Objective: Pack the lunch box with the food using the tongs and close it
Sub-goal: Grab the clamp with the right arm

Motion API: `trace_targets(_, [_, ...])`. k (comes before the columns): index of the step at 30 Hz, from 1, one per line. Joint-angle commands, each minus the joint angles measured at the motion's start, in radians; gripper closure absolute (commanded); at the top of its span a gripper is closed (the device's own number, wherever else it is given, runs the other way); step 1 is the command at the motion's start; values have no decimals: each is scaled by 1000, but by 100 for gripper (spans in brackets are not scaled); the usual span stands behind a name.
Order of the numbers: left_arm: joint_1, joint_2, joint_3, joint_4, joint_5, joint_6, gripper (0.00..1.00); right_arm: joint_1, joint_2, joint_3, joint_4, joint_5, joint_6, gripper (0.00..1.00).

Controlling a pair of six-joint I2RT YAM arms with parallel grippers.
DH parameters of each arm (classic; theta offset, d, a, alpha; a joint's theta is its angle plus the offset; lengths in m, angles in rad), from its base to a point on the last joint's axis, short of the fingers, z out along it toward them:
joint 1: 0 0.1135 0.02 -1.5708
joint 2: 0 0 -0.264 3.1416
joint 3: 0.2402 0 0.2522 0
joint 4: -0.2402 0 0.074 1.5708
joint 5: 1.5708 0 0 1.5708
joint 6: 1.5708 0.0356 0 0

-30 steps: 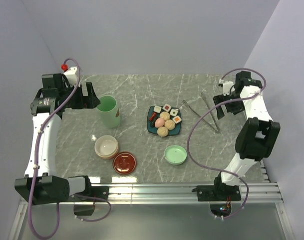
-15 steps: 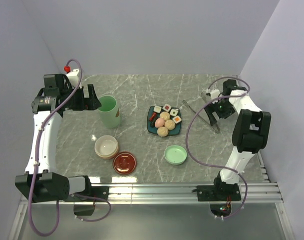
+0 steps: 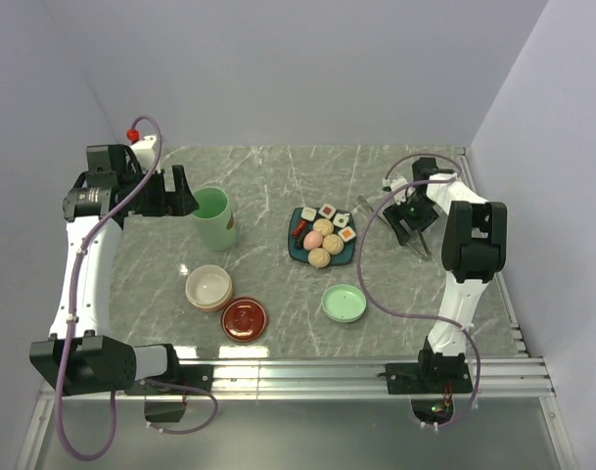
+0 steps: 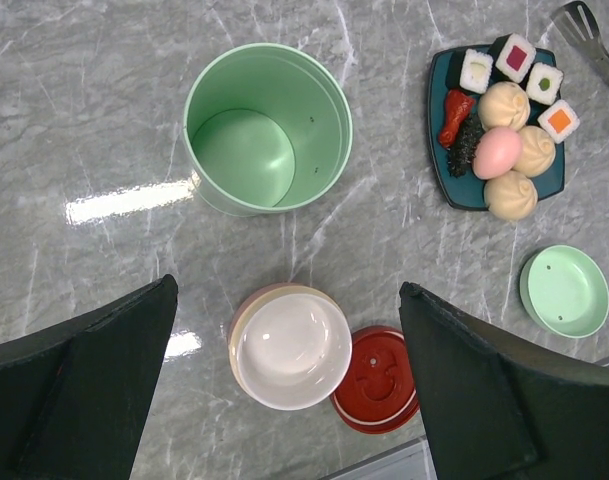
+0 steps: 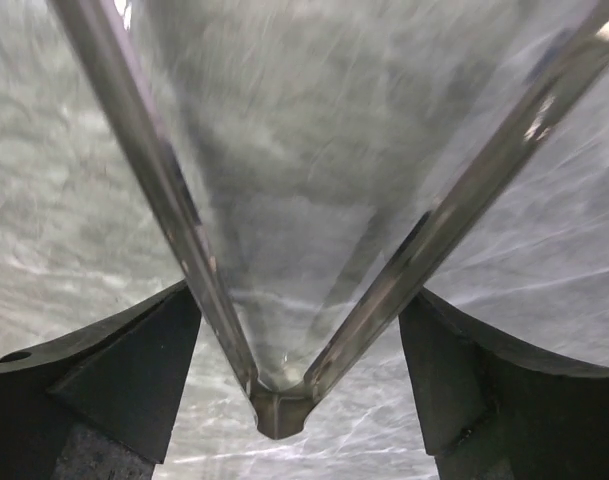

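Observation:
The silver tongs (image 5: 281, 405) lie on the marble at the right, joined end between the fingers of my right gripper (image 5: 299, 292). Its jaws stand open, one pad by the outside of each arm. From above, the right gripper (image 3: 412, 221) is down over the tongs (image 3: 366, 204), whose tips point toward the back of the table. The food (image 3: 324, 235) sits on the teal plate (image 3: 296, 251). My left gripper (image 3: 185, 191) hangs open and holds nothing, above the mint pot (image 4: 267, 128) and cream bowl (image 4: 290, 345). Beside the bowl lies the red lid (image 4: 376, 378); the mint lid (image 4: 564, 291) lies near the plate.
Grey walls close in the table at the back and on both sides. A metal rail (image 3: 307, 372) runs along the near edge. A purple cable (image 3: 368, 264) loops from the right arm over the marble beside the plate.
My right arm has swung in from the right edge and come down over the tongs, and its jaws have narrowed a little. The left arm has stayed where it was.

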Motion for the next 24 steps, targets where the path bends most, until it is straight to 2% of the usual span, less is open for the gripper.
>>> trace_targets(1, [1,5,30,0,20,32,1,15,17,64,9,-7,12,17])
trace_targets(19, [0,15,25,-4,19,32,1,30,94,120,20,-33,69,12])
trace_targets(21, [0,12,26,-6,16,35,1,32,100,131,17,-37,70,14])
trace_targets(24, [0,11,25,-7,13,37,1,32,92,131,20,-50,75,24])
